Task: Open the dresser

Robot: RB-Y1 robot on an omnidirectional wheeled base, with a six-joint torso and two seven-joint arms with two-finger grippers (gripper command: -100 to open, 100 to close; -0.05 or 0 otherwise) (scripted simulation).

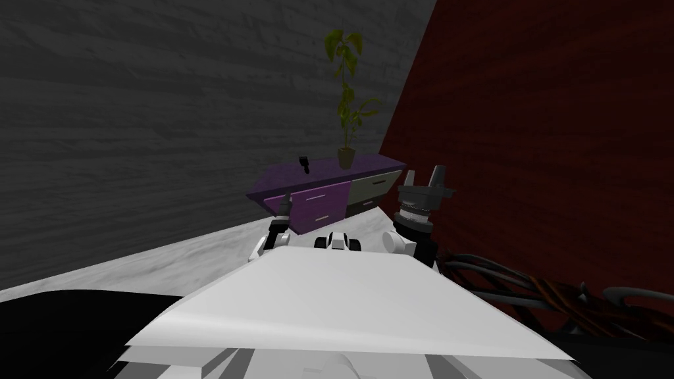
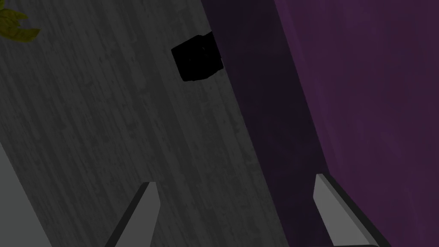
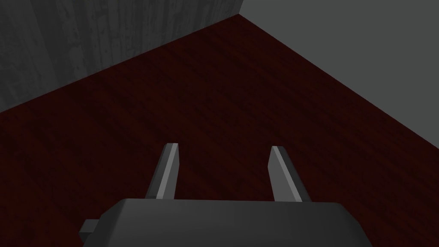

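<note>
Head view is giving the layout: the dresser [image 1: 329, 172], purple-topped, is sitting ahead across the pale floor [image 1: 164, 263], backing onto the dark grey wall [image 1: 131, 118] and tucked into the corner with the dark red wall [image 1: 559, 131]. Purple drawer fronts [image 1: 322, 201] are taking its left half and pale grey drawer fronts [image 1: 376, 184] its right half, looking flush as far as I can tell. A potted plant [image 1: 347, 154] and a small black object [image 1: 304, 163] are standing on the top, up clear of the fronts. Left wrist view is adding the close-up: a purple dresser face [image 2: 364, 107] is running along one side, with the black object [image 2: 197, 56] showing against the grey wall and a yellow-green leaf [image 2: 17, 25] poking in at a corner. The left gripper [image 1: 286, 199] is reaching at the dresser's left front end. Its fingers are standing wide apart, gripping nothing. One finger [image 2: 330, 206] is overlapping the purple face in view, and I can't tell if it's touching. The right gripper [image 1: 424, 179] is pointing up near the dresser's right end, by the red wall, and its wrist view is showing fingers spread and holding nothing.
</note>
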